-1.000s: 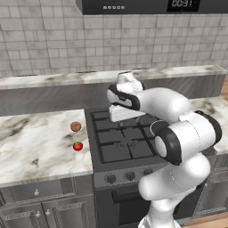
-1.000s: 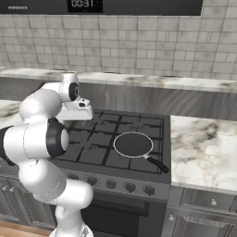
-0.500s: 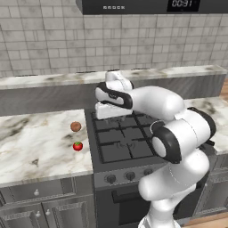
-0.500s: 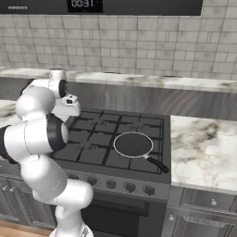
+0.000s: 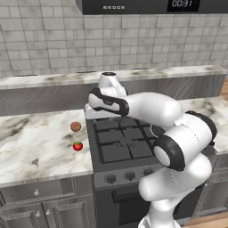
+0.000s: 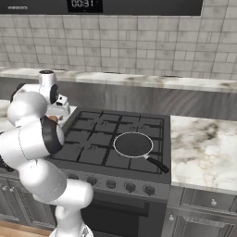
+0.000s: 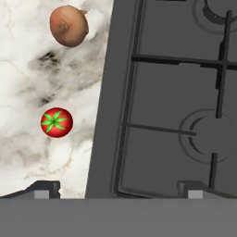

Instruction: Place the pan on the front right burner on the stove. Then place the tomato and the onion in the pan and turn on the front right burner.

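A tiled kitchen wall runs behind a marble bench (image 5: 35,147) with a dark gas stove (image 6: 106,139) set into it, a row of round knobs (image 6: 129,187) along its near face. The pan (image 6: 133,144) sits on the front right burner (image 6: 139,155) of the stove, its long handle (image 6: 155,163) pointing toward the near right corner. It is empty inside.

The tomato (image 5: 78,145) and the onion (image 5: 75,126) lie on the bench to the left of the stove, near its left edge and apart from each other, the onion farther back and the tomato nearer. In the hand view the tomato (image 7: 56,122) shows its green top and the onion (image 7: 69,26) lies beyond it, both on the marble beside the stove's edge (image 7: 104,115).

The white arm reaches over the far left corner of the stove, its hand hanging above the line where stove and bench meet. The pincer (image 7: 118,189) stands wide open with nothing between its tips; one tip is over the marble and the other over the grate (image 7: 176,92). It touches neither the tomato nor the onion
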